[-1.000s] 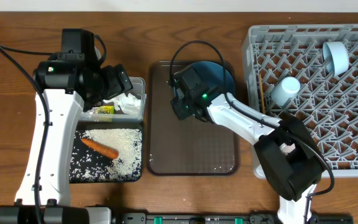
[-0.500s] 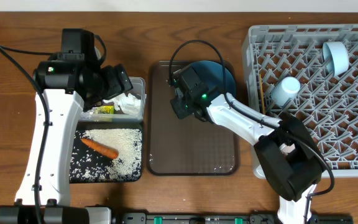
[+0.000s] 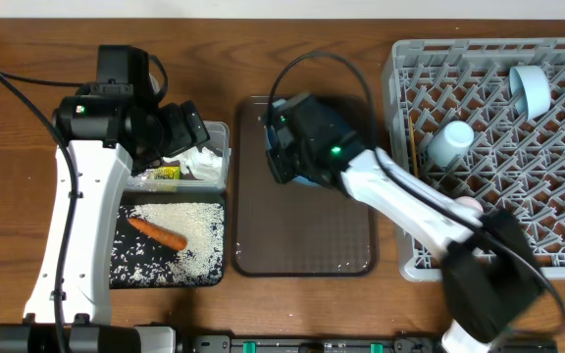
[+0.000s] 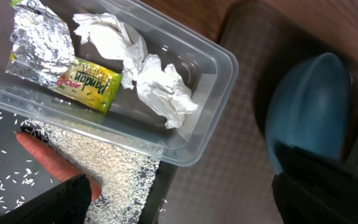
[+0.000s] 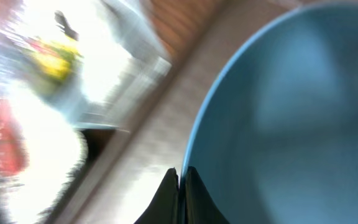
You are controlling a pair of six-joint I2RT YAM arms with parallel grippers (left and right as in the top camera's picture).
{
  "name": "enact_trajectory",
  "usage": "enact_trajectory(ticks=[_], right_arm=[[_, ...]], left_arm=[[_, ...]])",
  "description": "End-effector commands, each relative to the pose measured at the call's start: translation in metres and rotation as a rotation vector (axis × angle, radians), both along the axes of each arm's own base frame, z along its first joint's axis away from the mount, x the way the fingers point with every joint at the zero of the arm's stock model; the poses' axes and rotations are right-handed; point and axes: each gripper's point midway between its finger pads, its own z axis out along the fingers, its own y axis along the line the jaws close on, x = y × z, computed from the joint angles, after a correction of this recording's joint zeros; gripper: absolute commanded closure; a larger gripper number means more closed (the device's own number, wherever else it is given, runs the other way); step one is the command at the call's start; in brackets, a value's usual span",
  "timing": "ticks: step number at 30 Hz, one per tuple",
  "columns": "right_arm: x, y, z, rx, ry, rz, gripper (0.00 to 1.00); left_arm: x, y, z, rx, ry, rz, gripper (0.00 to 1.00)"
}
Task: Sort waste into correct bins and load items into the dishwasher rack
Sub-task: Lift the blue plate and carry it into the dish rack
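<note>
Nearest: black tray (image 3: 116, 279), which held scattered rice (image 3: 189, 221) and one carrot piece (image 3: 157, 232). Just behind it lay the clear tub (image 4: 222, 68) with crumpled napkins (image 4: 160, 87) and a foil wrapper (image 4: 42, 46). The left gripper (image 3: 179, 127) hung above the tub, jaws spread wide, empty. Centre: brown tray (image 3: 302, 235). The blue plate (image 5: 291, 112) hung above its far end, largely hidden overhead by the right arm. The right gripper (image 5: 180, 180) was pinched on the plate's rim. Far right: rack (image 3: 557, 216), which contained a light blue cup (image 3: 531, 88) and a pale cup (image 3: 451, 142).

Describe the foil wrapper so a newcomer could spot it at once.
Find the clear plastic tub left of the brown tray. Inside, beside crumpled white napkins, lies the foil wrapper. It alone is shiny silver with a yellow-green label.
</note>
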Motion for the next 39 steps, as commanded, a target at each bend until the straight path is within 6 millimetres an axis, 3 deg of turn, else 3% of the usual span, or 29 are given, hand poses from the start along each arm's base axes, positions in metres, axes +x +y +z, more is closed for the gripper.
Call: enact_trajectory(ticks=[1,5,13,19,24,28,34,39], right_arm=[[-0.015,0.003,0.078,0.181,-0.033,0.021,0.99],[-0.029,-0.027,0.136,0.239,-0.091,-0.021,0.99],[-0.064,-0.116,0.232,0.442,-0.14,-0.091,0.99],[-0.08,-0.189,0.264,0.561,-0.16,-0.168,0.99],[-0.085,-0.237,0.275,0.676,-0.167,-0.165,0.99],[-0.078,-0.276,0.269,0.768,-0.16,-0.215,0.99],[-0.067,-0.322,0.242,0.883,-0.186,-0.233,0.99],[-0.054,-0.369,0.205,0.903,-0.209,-0.349,0.99]], left_arm=[[0.002,0.0,0.013,-0.006,-0.036,0.003,0.05],[0.002,0.0,0.013,-0.007,-0.036,0.003,0.05],[0.002,0.0,0.013,-0.007,-0.036,0.003,0.05],[0.002,0.0,0.013,-0.007,-0.036,0.003,0.05],[0.002,0.0,0.013,-0.007,-0.036,0.003,0.05],[0.002,0.0,0.013,-0.007,-0.036,0.003,0.05],[0.002,0.0,0.013,-0.007,-0.036,0.003,0.05],[0.002,0.0,0.013,-0.007,-0.036,0.003,0.05]])
